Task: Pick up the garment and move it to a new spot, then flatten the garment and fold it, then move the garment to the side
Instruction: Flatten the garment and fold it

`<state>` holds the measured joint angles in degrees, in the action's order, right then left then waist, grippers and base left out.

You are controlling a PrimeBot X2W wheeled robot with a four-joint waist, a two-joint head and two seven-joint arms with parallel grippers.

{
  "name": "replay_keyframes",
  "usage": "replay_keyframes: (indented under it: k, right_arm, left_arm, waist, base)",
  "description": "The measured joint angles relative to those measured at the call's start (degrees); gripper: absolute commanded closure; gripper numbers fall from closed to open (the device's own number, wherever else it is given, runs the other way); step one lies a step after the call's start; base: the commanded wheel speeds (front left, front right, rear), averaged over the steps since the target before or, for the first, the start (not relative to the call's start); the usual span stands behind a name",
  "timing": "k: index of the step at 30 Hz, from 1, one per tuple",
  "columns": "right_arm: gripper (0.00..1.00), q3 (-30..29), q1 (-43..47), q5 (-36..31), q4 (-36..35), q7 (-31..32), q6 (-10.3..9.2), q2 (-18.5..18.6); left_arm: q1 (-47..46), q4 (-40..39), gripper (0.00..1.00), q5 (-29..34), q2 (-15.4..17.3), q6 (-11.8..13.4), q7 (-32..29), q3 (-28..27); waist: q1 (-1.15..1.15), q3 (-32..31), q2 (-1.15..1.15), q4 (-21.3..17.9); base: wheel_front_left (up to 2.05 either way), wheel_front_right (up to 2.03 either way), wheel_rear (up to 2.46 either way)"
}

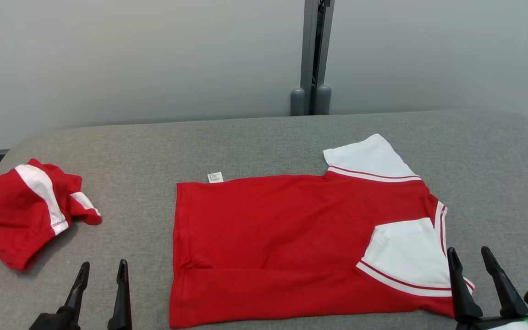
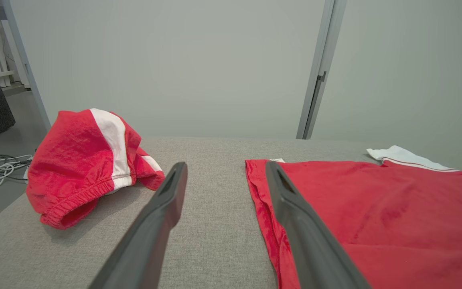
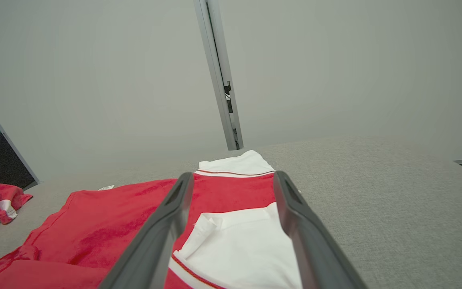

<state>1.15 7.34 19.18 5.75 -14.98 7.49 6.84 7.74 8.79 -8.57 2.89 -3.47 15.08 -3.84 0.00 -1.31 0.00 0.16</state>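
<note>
We see a red-and-white shirt (image 1: 282,238) of soft matt knit cloth, crumpled red shorts (image 1: 16,215) faintly glossy, and a grey tabletop (image 1: 264,142) of coarse weave.

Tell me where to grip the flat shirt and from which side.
The shirt lies flat, so only edges offer a pinch. Probably take its near edge from the robot's side: hem corner with the left gripper, the end by the white sleeve with the right gripper.

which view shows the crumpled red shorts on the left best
Left wrist view: the red shorts sit close and whole, elastic hem and white stripe clear. Head view has them whole but smaller; right wrist view catches part at its left edge.
</note>
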Motion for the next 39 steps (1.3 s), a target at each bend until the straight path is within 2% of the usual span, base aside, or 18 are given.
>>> replay_keyframes:
  k: [8,17,21,28,39]
  right_arm:
    - [0.0,3.6,-7.1,1.8,4.4,0.0,0.0,1.6]
    - [0.0,7.3,-28.4,5.1,17.3,1.3,0.0,6.1]
    - [0.0,8.9,-37.0,5.3,23.7,1.9,0.0,8.1]
    - [0.0,11.7,-50.6,7.7,34.7,6.7,0.0,10.3]
    - [0.0,20.3,-66.0,10.2,45.7,12.5,0.01,12.8]
  left_arm:
    - [-3.5,1.7,0.0,-0.7,0.5,-0.9,0.0,0.9]
    - [-23.0,9.3,0.0,-3.8,6.8,-3.4,-6.8,4.8]
    - [-31.6,13.1,0.0,-6.8,8.9,-3.8,-10.2,8.2]
    - [-43.2,17.3,0.0,-15.7,12.7,-4.0,-17.5,17.5]
    - [-54.9,21.4,0.0,-27.1,14.7,-4.0,-30.4,29.8]
  waist:
    - [0.0,1.1,0.0,-1.0]
    - [0.0,7.3,0.0,-1.4]
    - [0.0,10.9,0.0,-1.2]
    - [0.0,17.1,0.0,-0.4]
    - [0.0,25.0,0.0,1.2]
  base:
    - [0.0,0.0,0.0]
    - [0.0,0.0,0.0]
    - [0.0,0.0,0.0]
    - [0.0,0.0,0.0]
    - [0.0,0.0,0.0]
